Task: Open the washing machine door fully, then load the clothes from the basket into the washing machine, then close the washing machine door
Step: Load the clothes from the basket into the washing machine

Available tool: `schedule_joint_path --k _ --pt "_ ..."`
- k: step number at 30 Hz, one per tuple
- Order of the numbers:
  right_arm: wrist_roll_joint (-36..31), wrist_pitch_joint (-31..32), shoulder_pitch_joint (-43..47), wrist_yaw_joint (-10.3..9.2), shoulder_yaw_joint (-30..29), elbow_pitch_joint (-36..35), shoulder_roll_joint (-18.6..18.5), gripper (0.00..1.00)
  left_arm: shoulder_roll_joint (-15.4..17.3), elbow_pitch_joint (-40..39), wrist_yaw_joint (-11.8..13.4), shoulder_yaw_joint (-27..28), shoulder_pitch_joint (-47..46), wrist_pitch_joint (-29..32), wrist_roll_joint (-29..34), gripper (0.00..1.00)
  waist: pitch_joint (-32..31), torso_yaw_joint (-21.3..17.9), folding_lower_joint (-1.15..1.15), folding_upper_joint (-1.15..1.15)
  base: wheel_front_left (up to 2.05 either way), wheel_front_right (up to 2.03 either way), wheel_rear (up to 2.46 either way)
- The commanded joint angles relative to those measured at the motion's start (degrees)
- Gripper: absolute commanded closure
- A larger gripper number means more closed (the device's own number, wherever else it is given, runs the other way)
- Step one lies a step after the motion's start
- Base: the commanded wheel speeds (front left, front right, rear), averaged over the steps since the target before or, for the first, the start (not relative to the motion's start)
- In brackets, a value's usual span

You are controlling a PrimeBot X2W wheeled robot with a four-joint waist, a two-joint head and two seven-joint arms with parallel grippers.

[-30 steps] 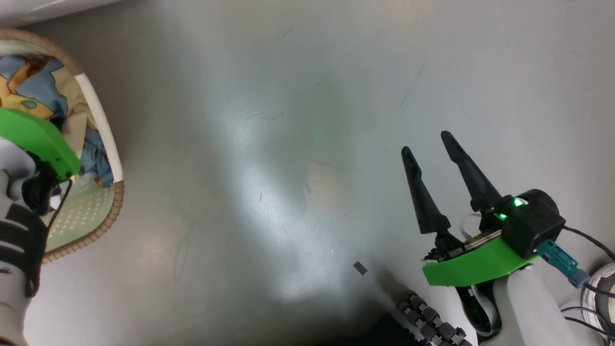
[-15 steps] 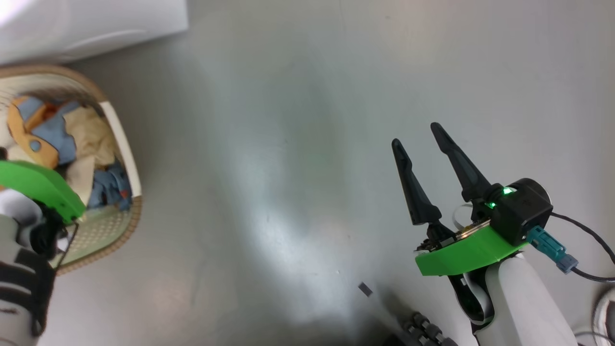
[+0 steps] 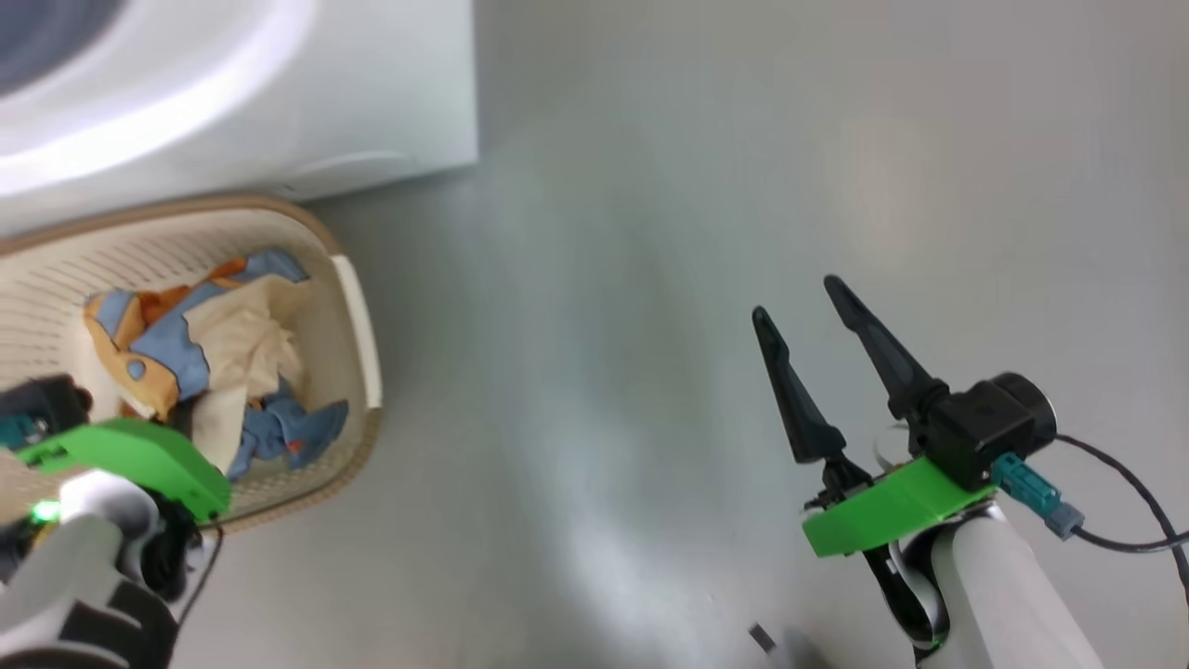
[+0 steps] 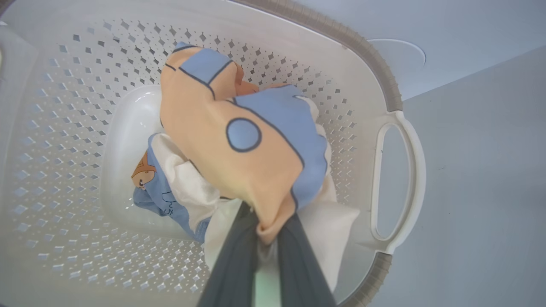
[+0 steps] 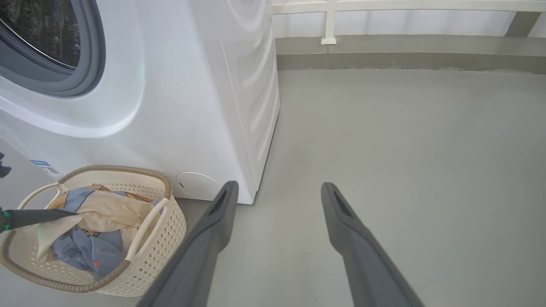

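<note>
Over the basket: left gripper, jaws nipped narrow on an edge of the clothes, the orange-and-blue piece.
Clothes: bunched inside the basket, with cream and blue folds under the gripped piece.
Basket: on the floor, just beside the washer front.
Right gripper: jaws wide, holding nothing, over bare floor, well apart from the basket.
Washer mouth: gasket and drum uncovered; loading step judged in hand.
Risk 1: thin edge grip, so fabric may slip out on the lift.
Risk 2: cream piece may drag along, catch the rim, tip the basket or drop to the floor.
Writing: blue sticker low on the washer front, text too small to read; no brand legible.
</note>
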Motion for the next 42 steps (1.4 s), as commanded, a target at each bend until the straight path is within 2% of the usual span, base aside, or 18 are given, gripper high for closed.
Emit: schedule_joint_path --k 1,8,12,19,20,29,36,42 --pt "-0.14 -0.27 2.30 0.09 1.18 -0.74 -0.33 0.00 2.12 -1.11 -0.08 0.64 2.06 -1.52 -0.33 1.00 -4.93 3.71 0.00 0.00 0.00 0.00 0.00" --pt "0.24 -0.27 4.21 0.09 1.09 0.42 -1.62 0.00 2.16 -5.24 -0.08 0.09 5.26 -5.07 -0.08 1.00 -9.85 6.95 0.00 0.00 0.00 0.00 0.00" --pt "0.61 -0.27 5.19 0.09 1.29 1.08 -2.31 0.00 3.26 -11.38 -0.08 4.81 7.35 -5.22 4.87 1.00 -12.62 9.04 0.00 0.00 0.00 0.00 0.00" --pt "1.27 -0.27 5.88 0.09 1.31 1.84 -2.51 0.00 2.24 -22.44 0.53 15.29 14.48 -5.24 15.42 1.00 -16.22 10.77 0.00 0.00 0.00 0.00 0.00" --pt "1.27 -0.27 5.88 0.09 1.31 1.84 -2.51 0.00 2.24 -22.44 0.53 15.29 14.48 -5.24 15.42 1.00 -16.22 10.77 0.00 0.00 0.00 0.00 0.00" --pt "2.30 -0.27 7.54 0.09 0.63 2.40 -2.04 0.00 -2.04 -36.19 0.75 26.15 24.57 -5.24 26.73 1.00 -20.84 11.34 0.00 0.00 0.00 0.00 0.00" --pt "2.54 -0.27 9.32 0.09 0.03 2.68 -1.81 0.00 -6.20 -43.35 0.34 30.61 31.19 -5.24 32.73 1.00 -24.35 11.58 0.00 0.00 0.00 0.00 0.00" --pt "2.73 -0.27 10.63 0.09 -0.54 2.42 -1.54 0.00 -9.40 -48.20 0.08 34.02 35.91 -5.24 34.95 1.00 -26.50 11.81 0.00 0.00 0.00 0.00 0.00"
